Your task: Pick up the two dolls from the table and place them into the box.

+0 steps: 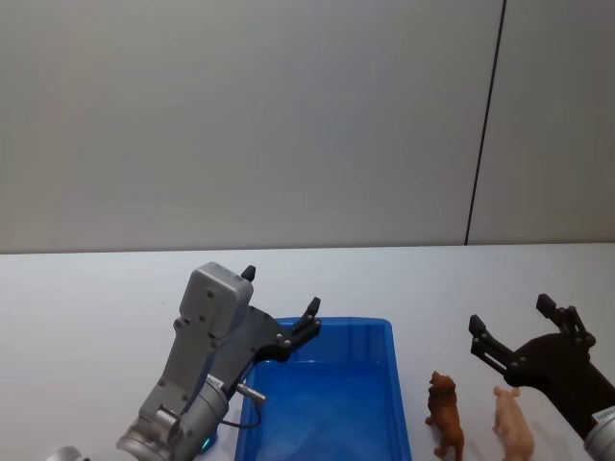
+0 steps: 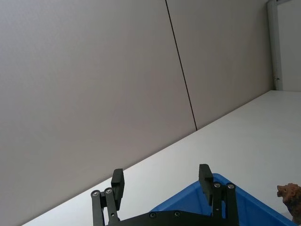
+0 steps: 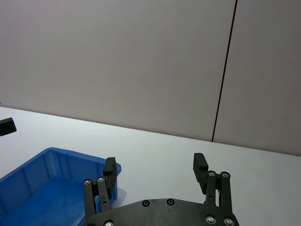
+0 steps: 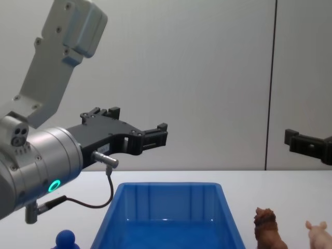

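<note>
A shaggy reddish-brown toy animal (image 1: 445,415) and a pale pink pig (image 1: 512,427) stand upright on the white desk (image 1: 86,298), near each other but apart, heads toward its far side. Both are just right of a bright blue open-topped plastic box (image 1: 346,323); the brown figurine stands nearer it, not touching.

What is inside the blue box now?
Only bare blue floor shows inside the box; the brown doll and pink pig stand outside it. The left arm covers its left side, so that part is hidden.
</note>
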Available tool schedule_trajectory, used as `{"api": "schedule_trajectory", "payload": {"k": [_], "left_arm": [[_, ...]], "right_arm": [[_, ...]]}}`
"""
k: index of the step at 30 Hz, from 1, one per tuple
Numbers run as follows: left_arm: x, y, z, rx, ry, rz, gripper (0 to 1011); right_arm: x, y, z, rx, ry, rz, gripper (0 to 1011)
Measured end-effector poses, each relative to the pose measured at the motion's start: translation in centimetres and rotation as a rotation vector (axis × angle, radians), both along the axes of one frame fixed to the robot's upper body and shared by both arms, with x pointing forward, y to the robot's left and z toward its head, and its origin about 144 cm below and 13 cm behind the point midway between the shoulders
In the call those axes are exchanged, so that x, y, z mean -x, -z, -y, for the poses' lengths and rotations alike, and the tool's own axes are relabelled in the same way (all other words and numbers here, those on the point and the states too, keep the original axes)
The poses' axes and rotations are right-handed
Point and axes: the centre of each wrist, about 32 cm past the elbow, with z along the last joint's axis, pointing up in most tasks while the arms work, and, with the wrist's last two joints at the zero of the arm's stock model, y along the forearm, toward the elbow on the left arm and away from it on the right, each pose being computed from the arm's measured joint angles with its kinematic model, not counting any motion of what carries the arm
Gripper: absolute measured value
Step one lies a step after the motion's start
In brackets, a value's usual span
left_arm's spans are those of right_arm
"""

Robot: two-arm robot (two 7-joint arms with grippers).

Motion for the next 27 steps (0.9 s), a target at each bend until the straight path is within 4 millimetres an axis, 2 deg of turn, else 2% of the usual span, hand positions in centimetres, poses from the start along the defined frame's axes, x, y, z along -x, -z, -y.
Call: {"api": "schedule_trajectory", "payload": {"k": [15,27], "left_arm": [[0.0,0.0,0.0,0.0,0.0,0.0,1001],[0.0,0.0,0.0,0.0,0.0,0.0,1001]], "right_arm": [[0.01,0.06,0.15,0.002,0.009,-0.014,1001],[0.51,0.75,0.34,0.02,0.071,-0.107,1001]]}}
